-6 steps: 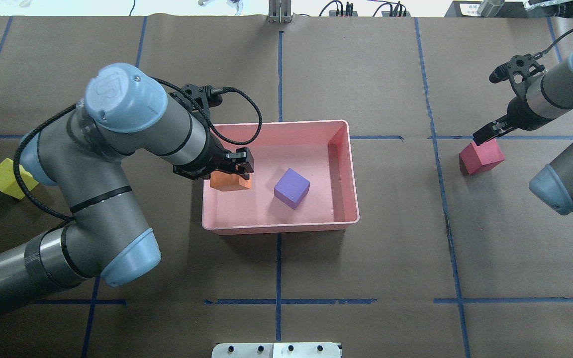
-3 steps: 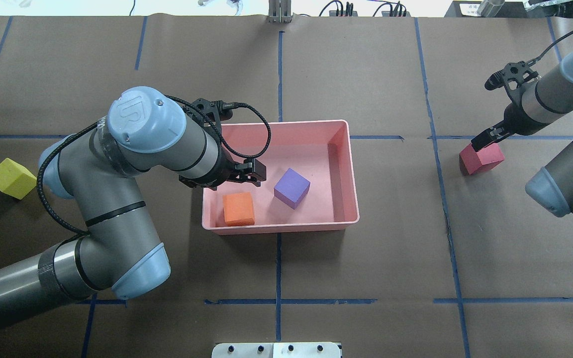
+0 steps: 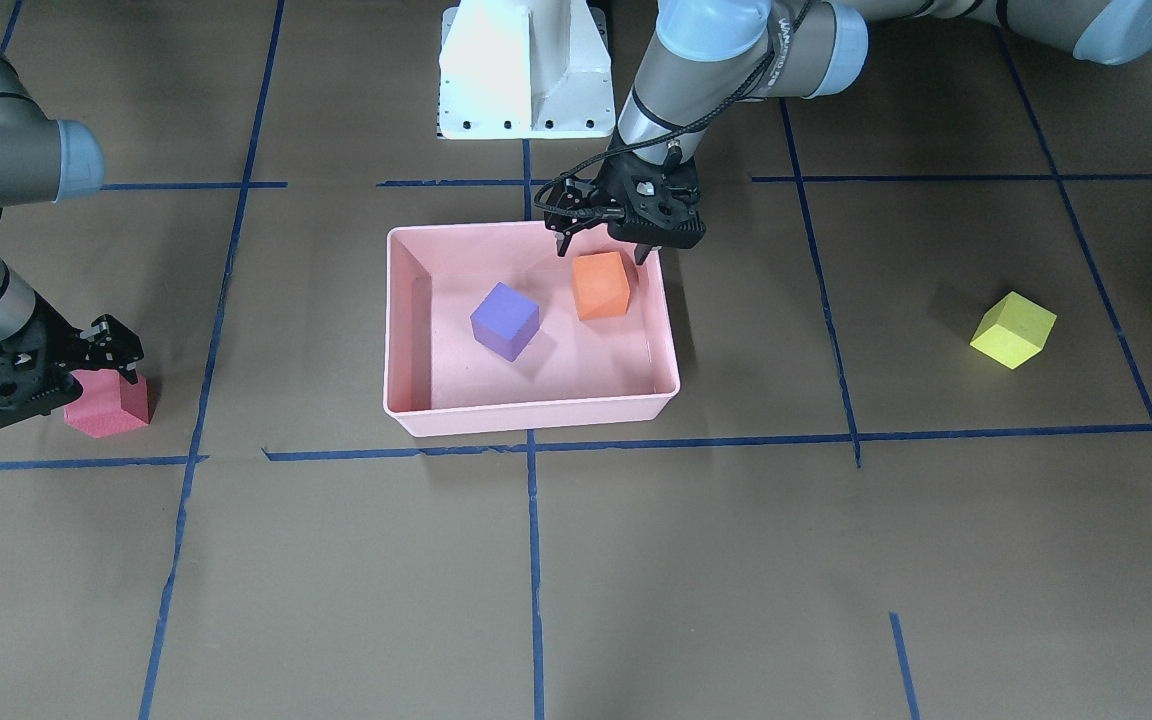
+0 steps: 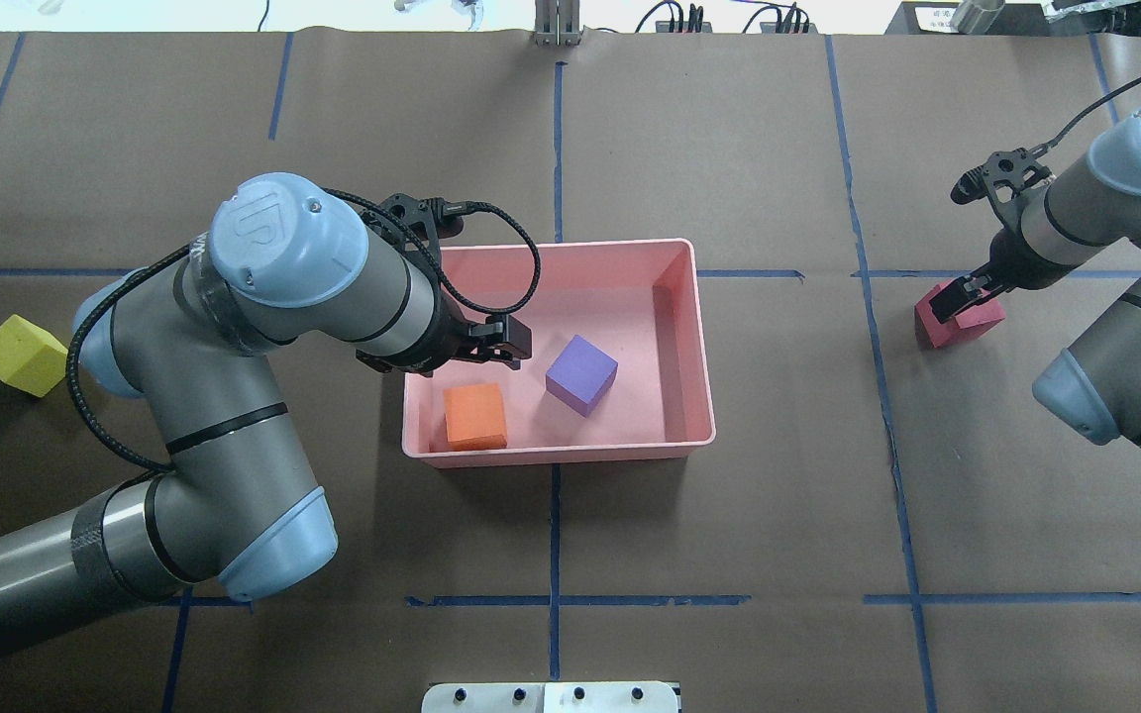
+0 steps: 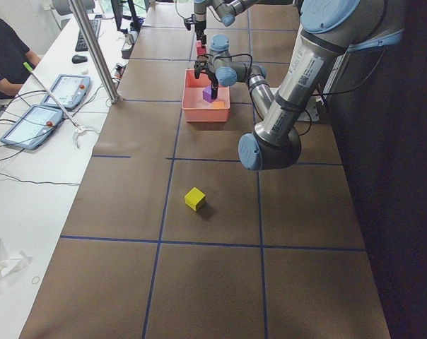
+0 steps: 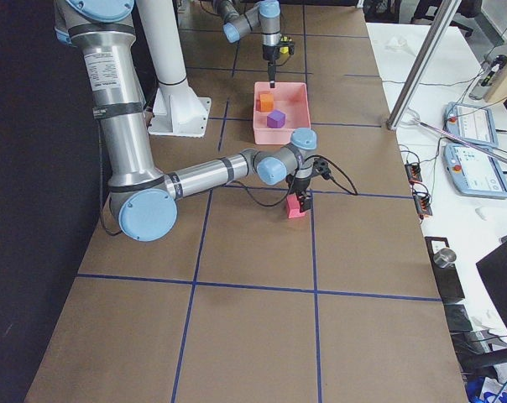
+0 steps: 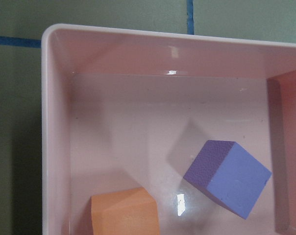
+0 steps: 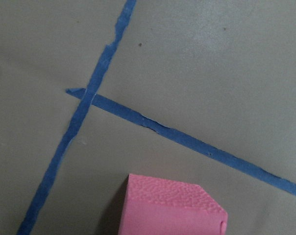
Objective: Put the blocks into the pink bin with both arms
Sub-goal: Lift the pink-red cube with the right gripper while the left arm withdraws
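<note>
Flanking pink bin (image 4: 705, 337), yellow-green cube (image 4: 21, 355), red cube (image 4: 973, 320)

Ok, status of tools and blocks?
Left tool open above pale pink plastic bin. Orange foam cube, purple foam cube inside. Right tool at red foam cube, grip unclear. Yellow-green foam cube outside.

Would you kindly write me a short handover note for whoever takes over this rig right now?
Left gripper: open and empty, above the pink bin, near the orange block.
Right gripper: down at the red block on the table, on the robot's right; I cannot tell whether it grips the block.
Done: the orange block and the purple block lie in the bin.
Left to do: the red block and the yellow-green block, which sits on the table far out on the robot's left, both go into the bin.
</note>
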You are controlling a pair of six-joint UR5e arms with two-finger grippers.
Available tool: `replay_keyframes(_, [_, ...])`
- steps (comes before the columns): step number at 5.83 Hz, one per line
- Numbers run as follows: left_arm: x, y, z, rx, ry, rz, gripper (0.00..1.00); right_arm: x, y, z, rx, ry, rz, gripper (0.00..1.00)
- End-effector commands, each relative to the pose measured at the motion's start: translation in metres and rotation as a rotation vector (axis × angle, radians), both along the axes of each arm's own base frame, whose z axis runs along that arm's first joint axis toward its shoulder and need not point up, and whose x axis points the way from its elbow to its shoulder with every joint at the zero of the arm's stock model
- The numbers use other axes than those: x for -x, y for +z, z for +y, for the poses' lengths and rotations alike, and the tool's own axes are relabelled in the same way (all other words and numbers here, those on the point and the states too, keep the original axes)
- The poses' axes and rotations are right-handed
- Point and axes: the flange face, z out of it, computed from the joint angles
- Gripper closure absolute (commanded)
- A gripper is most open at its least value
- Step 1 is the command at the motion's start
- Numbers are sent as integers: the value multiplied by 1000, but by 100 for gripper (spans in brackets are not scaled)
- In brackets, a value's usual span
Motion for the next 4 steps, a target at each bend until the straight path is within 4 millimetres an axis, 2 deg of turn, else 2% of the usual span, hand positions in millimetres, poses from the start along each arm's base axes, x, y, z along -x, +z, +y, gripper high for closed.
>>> replay_keyframes(1, [25, -22, 5, -33, -15, 51, 0, 10, 12, -7, 25, -4, 15, 0])
replay_keyframes(2, [56, -36, -1, -59, -53, 86, 0, 13, 4, -11, 55, 43, 5, 60])
replay_keyframes(3, [88, -47, -6, -85, -90, 117, 0, 13, 2, -11, 68, 48, -4, 97])
replay_keyframes(4, [125, -40, -12, -97, -131, 123, 0, 12, 2, -7, 102, 37, -34, 99])
